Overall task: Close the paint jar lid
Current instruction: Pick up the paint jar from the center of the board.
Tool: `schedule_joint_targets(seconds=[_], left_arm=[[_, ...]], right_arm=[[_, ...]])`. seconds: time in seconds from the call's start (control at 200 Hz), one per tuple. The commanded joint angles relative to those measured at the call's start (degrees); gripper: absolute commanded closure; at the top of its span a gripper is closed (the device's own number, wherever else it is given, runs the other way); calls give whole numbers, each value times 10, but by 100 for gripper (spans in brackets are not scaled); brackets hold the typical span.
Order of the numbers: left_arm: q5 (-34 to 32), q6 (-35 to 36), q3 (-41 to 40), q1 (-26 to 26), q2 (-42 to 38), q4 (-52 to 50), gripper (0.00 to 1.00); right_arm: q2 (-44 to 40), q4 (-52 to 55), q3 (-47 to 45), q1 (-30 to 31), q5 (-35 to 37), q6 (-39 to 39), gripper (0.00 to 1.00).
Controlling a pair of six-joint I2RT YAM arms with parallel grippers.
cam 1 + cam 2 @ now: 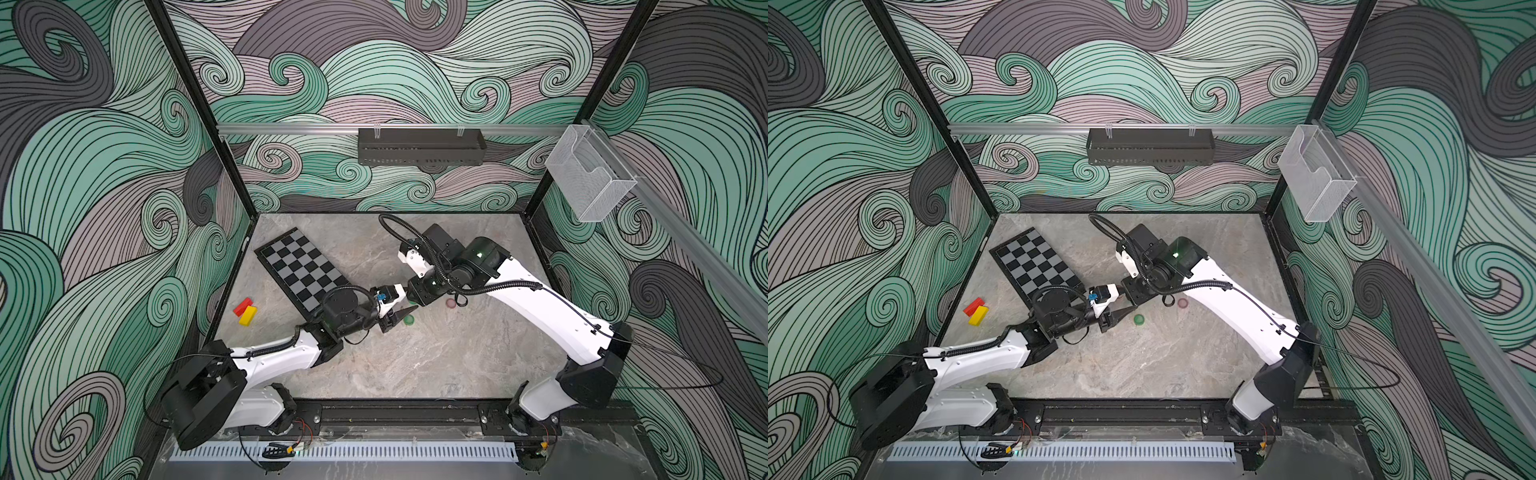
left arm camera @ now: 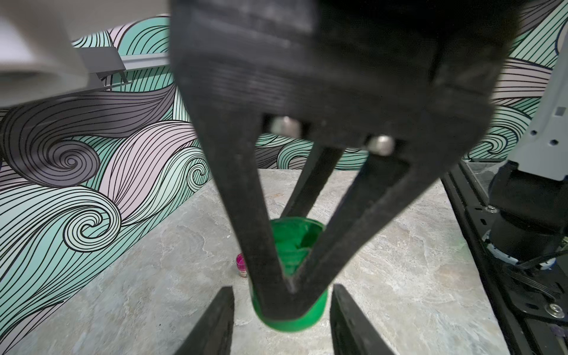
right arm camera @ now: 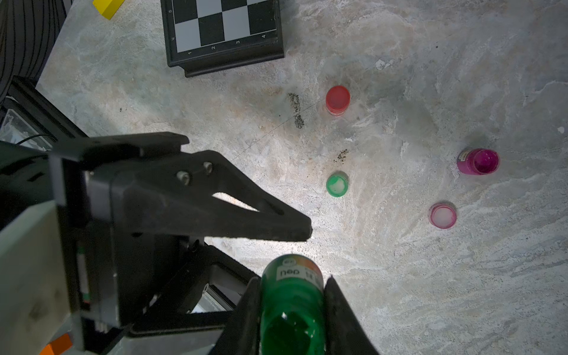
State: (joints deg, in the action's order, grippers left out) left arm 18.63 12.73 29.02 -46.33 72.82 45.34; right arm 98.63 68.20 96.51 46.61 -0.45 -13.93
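Note:
An open green paint jar (image 3: 292, 310) with a white label is clamped between the fingers of my right gripper (image 3: 292, 281), which is shut on it from above. In the left wrist view this jar (image 2: 295, 239) shows wet green paint inside, and the right gripper's fingers (image 2: 258, 233) cross in front of it. My left gripper (image 2: 282, 292) is open, with one finger on each side of the jar and a gap on both sides. The green lid (image 3: 337, 184) lies loose on the table, seen in both top views (image 1: 409, 319) (image 1: 1139, 319).
A lidless pink jar (image 3: 478, 161) stands on the table with its pink lid (image 3: 442, 215) beside it. A capped red jar (image 3: 337, 100) stands near the chessboard (image 1: 303, 270). Red and yellow blocks (image 1: 246, 311) lie at the left.

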Motion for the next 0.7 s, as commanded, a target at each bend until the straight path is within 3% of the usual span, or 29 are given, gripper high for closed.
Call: schedule_joint_targets(seconds=[0.0,0.695], left_arm=[[9,-7,22,-2,-5,21,52],[11,-11,29,-2,1,18,66]], right_arm=[[18,-10,17,5,-8,-2,69],[29,-10,16,13,-15,-9,69]])
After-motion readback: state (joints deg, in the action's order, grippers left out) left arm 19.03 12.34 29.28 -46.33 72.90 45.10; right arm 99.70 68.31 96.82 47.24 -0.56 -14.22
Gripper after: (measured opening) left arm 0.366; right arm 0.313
